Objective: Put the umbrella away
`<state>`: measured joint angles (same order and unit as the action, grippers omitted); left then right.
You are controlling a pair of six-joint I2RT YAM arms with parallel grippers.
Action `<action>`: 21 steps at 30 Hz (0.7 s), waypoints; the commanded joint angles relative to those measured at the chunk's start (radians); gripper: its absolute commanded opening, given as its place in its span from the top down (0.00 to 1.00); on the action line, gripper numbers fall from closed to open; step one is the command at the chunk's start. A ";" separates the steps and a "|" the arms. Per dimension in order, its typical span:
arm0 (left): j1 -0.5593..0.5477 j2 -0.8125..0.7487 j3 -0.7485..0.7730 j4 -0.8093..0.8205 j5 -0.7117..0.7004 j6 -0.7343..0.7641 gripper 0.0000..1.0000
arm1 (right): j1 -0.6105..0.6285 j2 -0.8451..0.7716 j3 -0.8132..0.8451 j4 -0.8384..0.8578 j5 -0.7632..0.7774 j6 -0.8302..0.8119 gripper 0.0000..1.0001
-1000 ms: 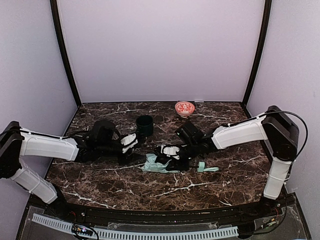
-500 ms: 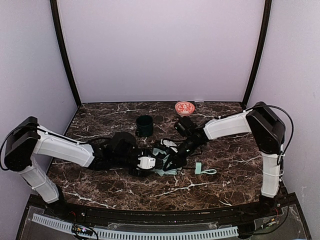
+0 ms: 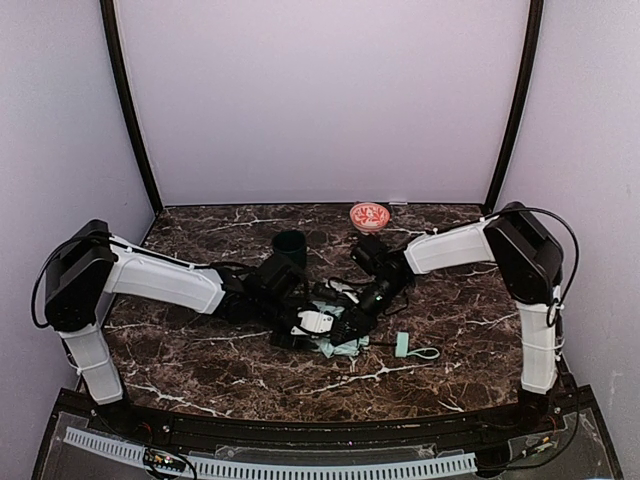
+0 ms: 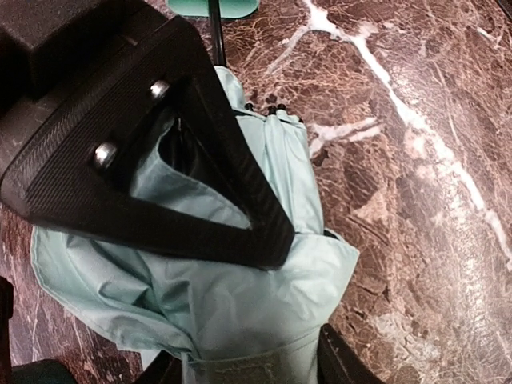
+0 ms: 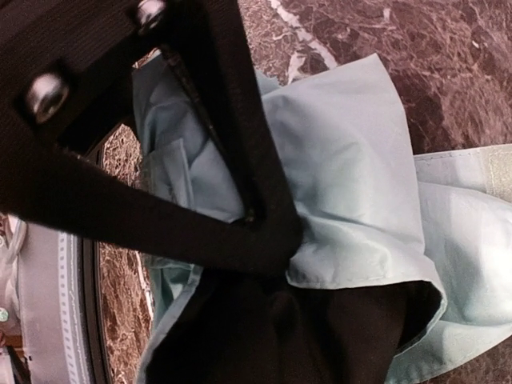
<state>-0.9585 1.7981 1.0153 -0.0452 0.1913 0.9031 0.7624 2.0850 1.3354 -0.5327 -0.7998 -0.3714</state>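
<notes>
The umbrella (image 3: 345, 347) lies folded on the marble table, pale mint fabric with black lining. Its small mint handle (image 3: 402, 343) and strap point right. My left gripper (image 3: 316, 326) reaches in from the left and my right gripper (image 3: 353, 324) from the back right; both sit on the fabric bundle, close together. In the left wrist view the mint fabric (image 4: 240, 296) fills the space between my left fingers (image 4: 342, 362), and the thin black shaft (image 4: 214, 32) runs away from me. In the right wrist view mint fabric (image 5: 360, 184) and black lining (image 5: 320, 336) cover my jaws.
A dark green mug (image 3: 290, 250) stands just behind the left gripper. A small red bowl (image 3: 369, 215) sits at the back of the table. The other gripper's black triangular finger crosses each wrist view (image 4: 160, 160) (image 5: 160, 144).
My left arm has swung right from the table's left side to the umbrella. My right gripper has moved slightly toward the front with the fabric, and the handle shifted a little nearer.
</notes>
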 commanded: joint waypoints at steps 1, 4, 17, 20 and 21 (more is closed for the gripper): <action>-0.008 0.109 0.044 -0.251 0.090 -0.020 0.54 | -0.017 0.053 0.004 -0.050 0.094 0.092 0.62; -0.008 0.182 0.091 -0.358 0.125 -0.024 0.63 | -0.045 0.024 0.026 -0.011 0.084 0.151 0.40; 0.051 0.272 0.167 -0.513 0.270 -0.067 0.72 | -0.199 -0.304 -0.193 0.181 0.148 0.246 0.00; 0.067 0.296 0.198 -0.532 0.279 -0.087 0.73 | -0.194 -0.430 -0.300 0.277 0.213 0.253 0.01; 0.070 0.311 0.219 -0.551 0.274 -0.095 0.73 | -0.186 -0.471 -0.346 0.325 0.240 0.254 0.01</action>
<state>-0.8940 1.9785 1.2709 -0.2707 0.4534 0.8532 0.5549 1.7557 1.1011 -0.3706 -0.6544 -0.1364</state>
